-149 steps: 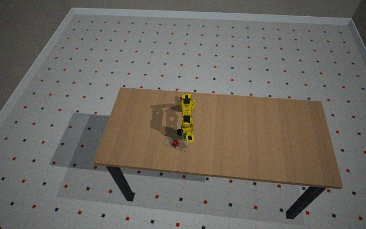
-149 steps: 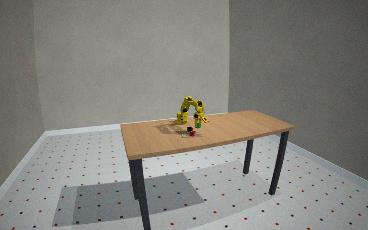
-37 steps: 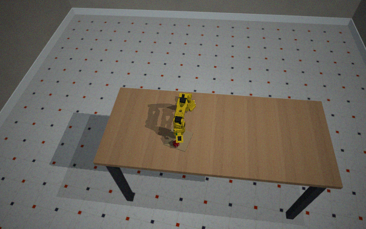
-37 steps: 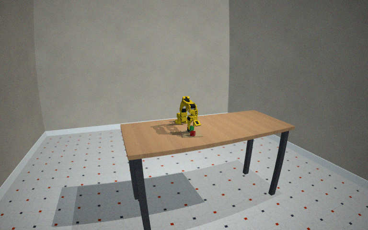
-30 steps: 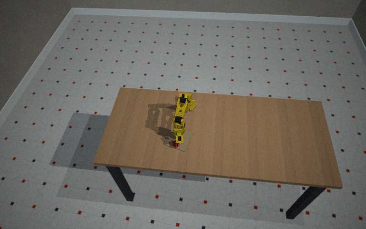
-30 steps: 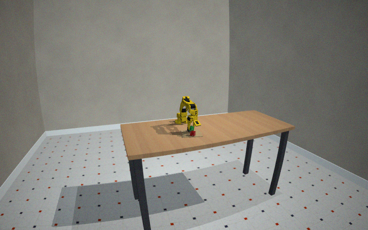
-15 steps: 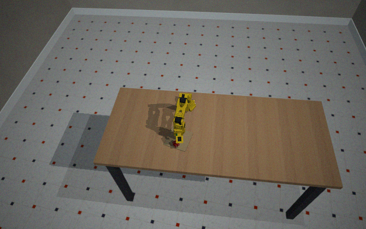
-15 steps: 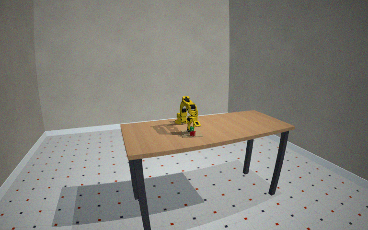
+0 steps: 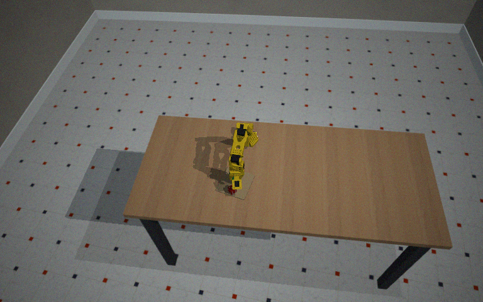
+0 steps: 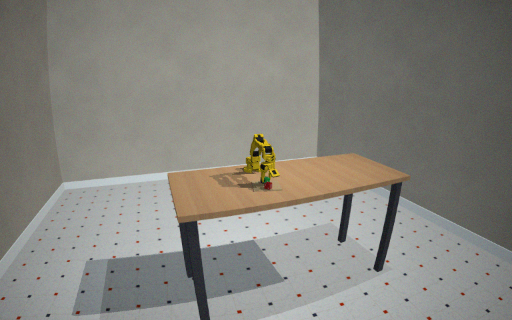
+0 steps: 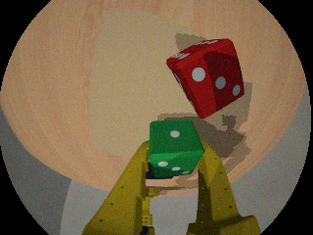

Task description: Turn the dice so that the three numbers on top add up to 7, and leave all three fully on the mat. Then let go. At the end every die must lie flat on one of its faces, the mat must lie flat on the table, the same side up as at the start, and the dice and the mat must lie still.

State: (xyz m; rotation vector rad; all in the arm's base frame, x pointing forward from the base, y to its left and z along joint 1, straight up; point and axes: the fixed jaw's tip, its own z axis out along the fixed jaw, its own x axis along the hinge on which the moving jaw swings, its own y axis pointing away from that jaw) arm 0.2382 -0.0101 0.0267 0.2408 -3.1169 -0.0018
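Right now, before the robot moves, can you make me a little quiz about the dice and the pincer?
1. Which die is between the fingers of the pincer?
a) red
b) green
c) blue

2. True or false: the red die is smooth, with no spots.

3. Fill in: the arm is black and ____.

Key: 1 b; 2 false; 3 yellow.

gripper (image 9: pixel 234 180) (image 10: pixel 265 181) (image 11: pixel 175 146): shifted | green die (image 9: pixel 232 178) (image 10: pixel 267 179) (image 11: pixel 174 147): nearer red die (image 9: pixel 232 190) (image 10: pixel 268 185) (image 11: pixel 207 75) | black die: now hidden
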